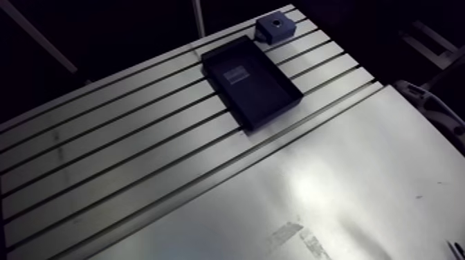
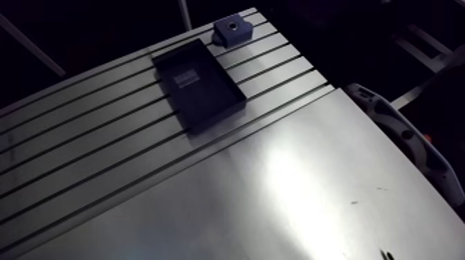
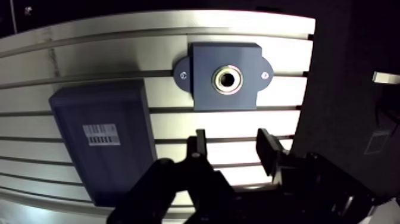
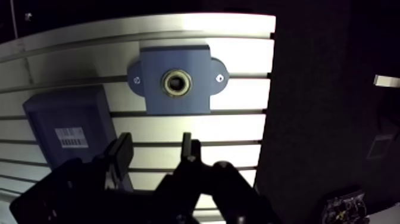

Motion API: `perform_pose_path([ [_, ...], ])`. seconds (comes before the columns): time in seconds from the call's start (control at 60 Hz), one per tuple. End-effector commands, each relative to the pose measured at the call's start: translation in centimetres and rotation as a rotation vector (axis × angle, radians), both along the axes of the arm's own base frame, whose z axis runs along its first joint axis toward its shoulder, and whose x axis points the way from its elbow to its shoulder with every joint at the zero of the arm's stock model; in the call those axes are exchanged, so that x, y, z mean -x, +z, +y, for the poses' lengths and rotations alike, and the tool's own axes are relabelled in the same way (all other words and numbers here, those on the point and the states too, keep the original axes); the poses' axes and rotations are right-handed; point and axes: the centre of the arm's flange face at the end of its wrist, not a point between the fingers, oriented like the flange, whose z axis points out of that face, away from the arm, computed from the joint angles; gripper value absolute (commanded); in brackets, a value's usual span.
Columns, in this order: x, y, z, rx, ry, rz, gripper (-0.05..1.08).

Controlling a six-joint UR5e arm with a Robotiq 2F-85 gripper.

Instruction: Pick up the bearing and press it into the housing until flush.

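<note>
Now: one blue housing [image 3: 205, 89] at a table [image 1: 346, 173] corner, metal ring [image 3: 218, 78] in bore | one dark tray [image 3: 119, 173] beside | gripper [image 3: 233, 140] wide, empty.

table [image 1: 346, 173]: smooth, shiny metal
housing [image 3: 205, 62]: matt blue plastic
bore ring [image 3: 217, 80]: glossy brass-toned metal
tray [image 3: 119, 173]: dark matt plastic
label [image 3: 103, 134]: white paper

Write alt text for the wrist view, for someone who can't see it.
The gripper hangs over a slotted aluminium table, its jaws open and empty. Ahead of it sits a blue-grey housing with a brass-coloured ring in its bore. A dark tray with a barcode label lies beside the gripper.
</note>
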Motion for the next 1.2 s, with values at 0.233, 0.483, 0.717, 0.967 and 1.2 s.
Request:
perform_pose_path([
  [0.233,-1.3,8.6,-0.8,0.012,-0.018,-0.027,0.00],
  [0.483,-3.8,14.8,-2.7,-0.033,-0.092,0.039,0.01],
  [0.717,-6.3,19.3,-8.0,-0.062,-0.090,0.085,0.01],
  [0.967,-8.6,20.0,-14.9,-0.047,-0.080,0.088,0.01],
  [1.2,-9.9,20.0,-20.0,-0.041,-0.075,0.086,0.01],
])
